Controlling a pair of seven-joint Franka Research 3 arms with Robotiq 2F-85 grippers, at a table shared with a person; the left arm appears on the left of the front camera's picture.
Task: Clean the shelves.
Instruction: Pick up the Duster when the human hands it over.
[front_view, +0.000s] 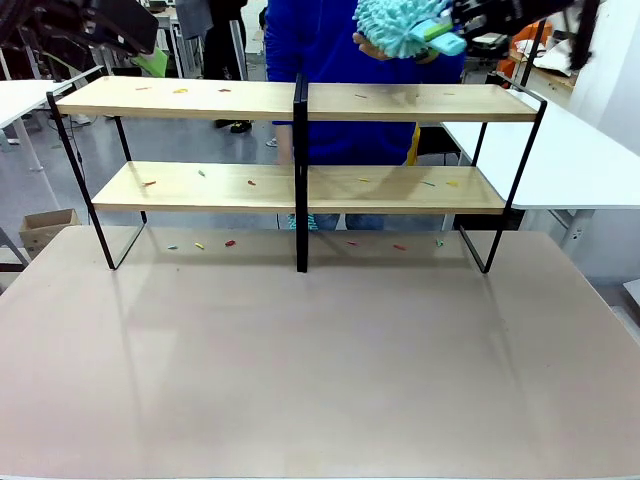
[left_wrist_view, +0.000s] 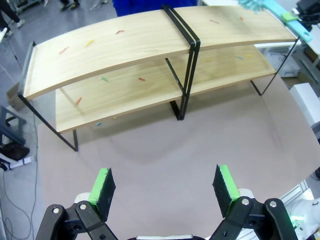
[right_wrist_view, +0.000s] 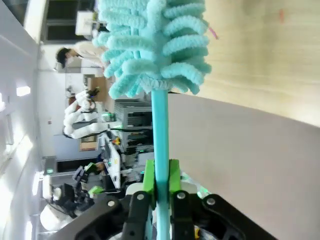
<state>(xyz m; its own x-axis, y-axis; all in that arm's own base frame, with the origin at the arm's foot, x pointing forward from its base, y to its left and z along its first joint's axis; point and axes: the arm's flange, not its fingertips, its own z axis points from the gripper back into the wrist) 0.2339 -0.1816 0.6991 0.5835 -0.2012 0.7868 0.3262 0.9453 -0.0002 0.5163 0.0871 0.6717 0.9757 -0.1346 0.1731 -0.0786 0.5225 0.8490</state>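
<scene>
The shelves are two long light wooden boards in a thin black frame with a central upright, standing at the far side of the table; they also show in the left wrist view. Small coloured scraps lie on both boards and on the tabletop under them. My right gripper is shut on the turquoise handle of a fluffy turquoise duster. In the front view, my right gripper holds the duster above the top board's right half, and a person's hand is against its head. My left gripper is open and empty, high over the table.
A person in blue stands right behind the shelves. White tables flank the rack at left and right. The brownish-grey tabletop lies bare in front of the shelves. A cardboard box sits on the floor at left.
</scene>
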